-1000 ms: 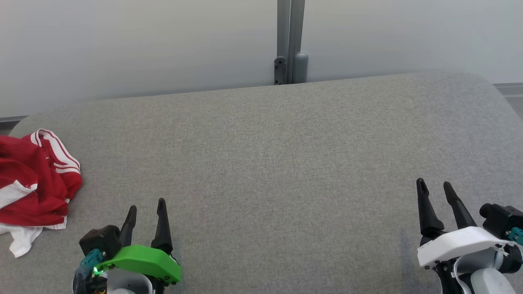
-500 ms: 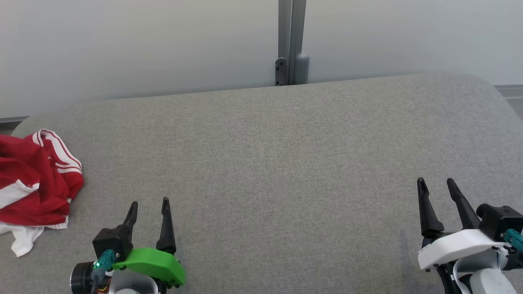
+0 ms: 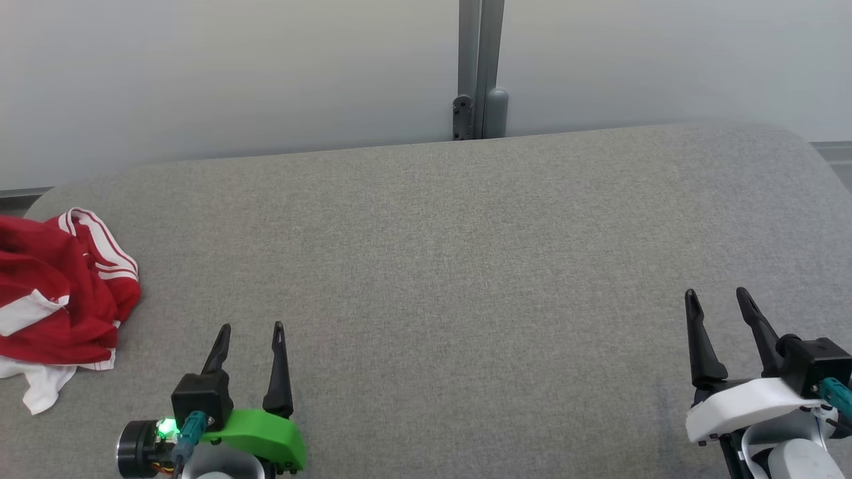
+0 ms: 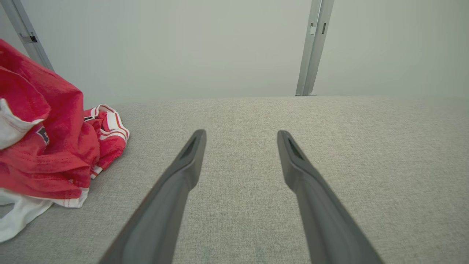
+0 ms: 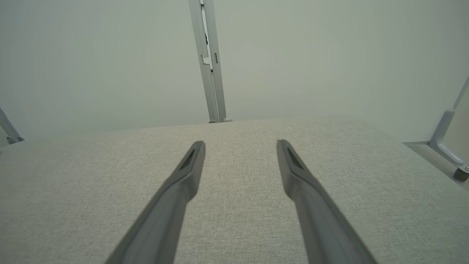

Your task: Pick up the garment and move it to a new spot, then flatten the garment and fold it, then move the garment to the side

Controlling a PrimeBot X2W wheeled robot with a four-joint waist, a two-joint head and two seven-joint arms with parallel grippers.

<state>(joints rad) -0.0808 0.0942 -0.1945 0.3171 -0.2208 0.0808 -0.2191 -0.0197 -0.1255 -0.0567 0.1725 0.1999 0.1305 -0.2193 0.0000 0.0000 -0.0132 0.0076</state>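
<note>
Garment point(image 3: 63, 293), red and white, crumpled at left edge of bench point(image 3: 466, 266). Lies left of left tool point(image 3: 251, 326), near it, and well apart from right tool point(image 3: 716, 292) by the right edge. Both tools spread apart, empty. No clear long axis in the heap; likely left tool's reach.

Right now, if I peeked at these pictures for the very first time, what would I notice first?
The crumpled red garment with white stripes jumps out first, heaped at the left edge of the wide grey fabric-covered table. Next come two open grippers low in the head view: the green-shelled left gripper near the garment but apart from it, and the white-shelled right gripper far to the right.
</note>
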